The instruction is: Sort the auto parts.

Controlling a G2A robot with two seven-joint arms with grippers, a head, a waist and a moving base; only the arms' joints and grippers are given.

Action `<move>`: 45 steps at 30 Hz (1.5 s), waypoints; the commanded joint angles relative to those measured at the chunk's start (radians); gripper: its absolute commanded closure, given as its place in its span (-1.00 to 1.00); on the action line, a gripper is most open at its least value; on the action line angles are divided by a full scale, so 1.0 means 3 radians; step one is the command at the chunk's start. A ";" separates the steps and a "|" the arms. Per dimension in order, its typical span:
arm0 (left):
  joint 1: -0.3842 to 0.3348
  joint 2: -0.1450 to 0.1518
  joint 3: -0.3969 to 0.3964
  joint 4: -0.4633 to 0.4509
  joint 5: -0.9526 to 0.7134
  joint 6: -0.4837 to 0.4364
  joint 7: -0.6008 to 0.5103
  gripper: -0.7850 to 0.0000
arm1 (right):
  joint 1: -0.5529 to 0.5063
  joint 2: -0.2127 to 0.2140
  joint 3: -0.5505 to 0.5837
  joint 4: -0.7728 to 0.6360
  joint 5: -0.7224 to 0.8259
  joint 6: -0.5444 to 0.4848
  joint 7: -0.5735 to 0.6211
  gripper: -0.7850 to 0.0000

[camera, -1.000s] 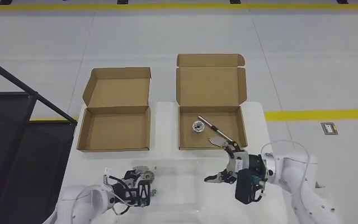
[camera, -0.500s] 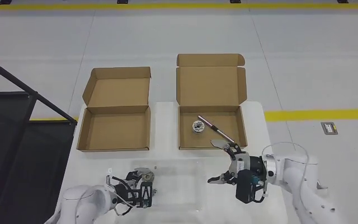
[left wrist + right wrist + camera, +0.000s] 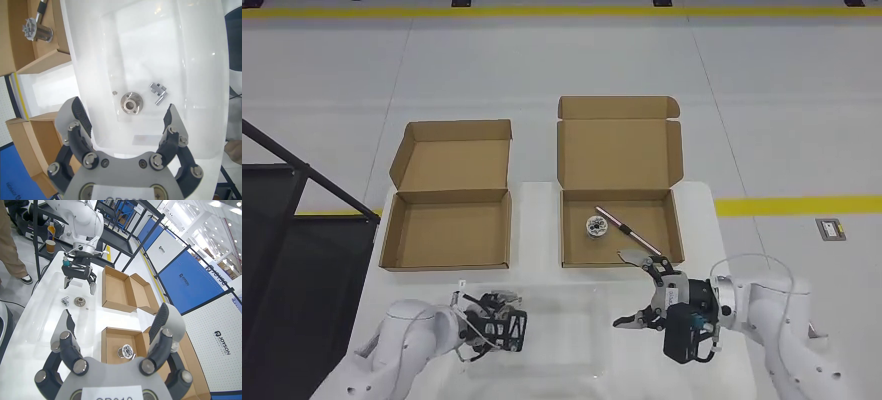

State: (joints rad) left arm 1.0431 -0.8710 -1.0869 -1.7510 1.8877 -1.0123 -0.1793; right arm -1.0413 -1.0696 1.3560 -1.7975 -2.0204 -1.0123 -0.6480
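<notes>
White table (image 3: 537, 225), clear tray (image 3: 88, 66), two cardboard boxes (image 3: 447, 232) (image 3: 582, 250), yellow-lined grey floor (image 3: 542, 70), left hand (image 3: 124, 106) and right hand (image 3: 115, 309) spread wide

White arms (image 3: 407, 338), black linkages (image 3: 75, 141), ribbed grey-backed fingers (image 3: 81, 113).

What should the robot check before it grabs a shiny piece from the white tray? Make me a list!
1. The left claw is open: ok.
2. It hangs over the white plastic tray, near the round silver metal flange: ok.
3. The small silver metal bracket lies apart from the flange: ok.
4. The left brown cardboard box has its lid open: ok.
5. The right claw is open and away from the flange: ok.
6. Which box suits the flange: cannot tell.
</notes>
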 commanded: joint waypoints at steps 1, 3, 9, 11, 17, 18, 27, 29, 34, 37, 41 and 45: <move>-0.0177 0.0037 0.0199 0.0092 -0.0336 0.0000 -0.0281 -1.00 | 0.0000 0.0000 0.0000 0.0000 0.0000 0.0000 0.0000 -1.00; -0.0340 0.0075 0.0415 0.0117 -0.0604 0.0000 -0.0554 -0.99 | 0.0000 0.0000 0.0000 0.0000 0.0000 0.0000 0.0000 -1.00; -0.0767 0.0172 0.0950 0.0159 -0.1309 0.0000 -0.1350 -0.50 | 0.0000 0.0000 0.0000 0.0000 0.0000 0.0000 0.0000 -1.00; -0.0884 0.0193 0.1081 0.0173 -0.1545 0.0000 -0.1536 -0.44 | 0.0000 0.0000 0.0000 0.0000 0.0000 0.0000 0.0000 -1.00; -0.1136 0.0245 0.1320 0.0201 -0.1970 0.0000 -0.1995 -0.27 | 0.0000 0.0000 0.0000 0.0000 0.0000 0.0000 0.0000 -1.00; -0.1159 0.0247 0.1349 0.0205 -0.1998 0.0000 -0.2049 -0.23 | 0.0000 0.0000 0.0000 0.0000 0.0000 0.0000 0.0000 -1.00; -0.1251 0.0166 0.1489 0.0391 -0.2005 0.0082 -0.2055 0.11 | 0.0000 0.0000 0.0000 0.0000 0.0000 0.0000 0.0000 -1.00; -0.1267 0.0138 0.1521 0.0437 -0.1903 0.0121 -0.2073 0.11 | 0.0000 0.0000 0.0000 0.0000 0.0000 0.0000 0.0000 -1.00; -0.1288 0.0061 0.1602 0.0570 -0.1791 0.0160 -0.1999 -0.02 | 0.0000 0.0000 0.0000 0.0000 0.0000 0.0000 0.0000 -1.00; -0.1309 0.0011 0.1632 0.0653 -0.1748 0.0215 -0.1954 0.01 | 0.0000 0.0000 0.0000 0.0000 0.0000 0.0000 0.0000 -1.00; -0.1344 -0.0055 0.1678 0.0763 -0.1669 0.0252 -0.1964 0.03 | 0.0000 0.0000 0.0000 0.0000 0.0000 0.0000 0.0000 -1.00; -0.1374 -0.0113 0.1696 0.0850 -0.1643 0.0238 -0.1943 0.05 | 0.0000 0.0000 0.0000 0.0000 0.0000 0.0000 0.0000 -1.00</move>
State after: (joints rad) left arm 0.6326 -0.9012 -0.5790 -1.5015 1.3924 -0.9391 -0.7623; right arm -1.0413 -1.0696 1.3560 -1.7975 -2.0204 -1.0123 -0.6480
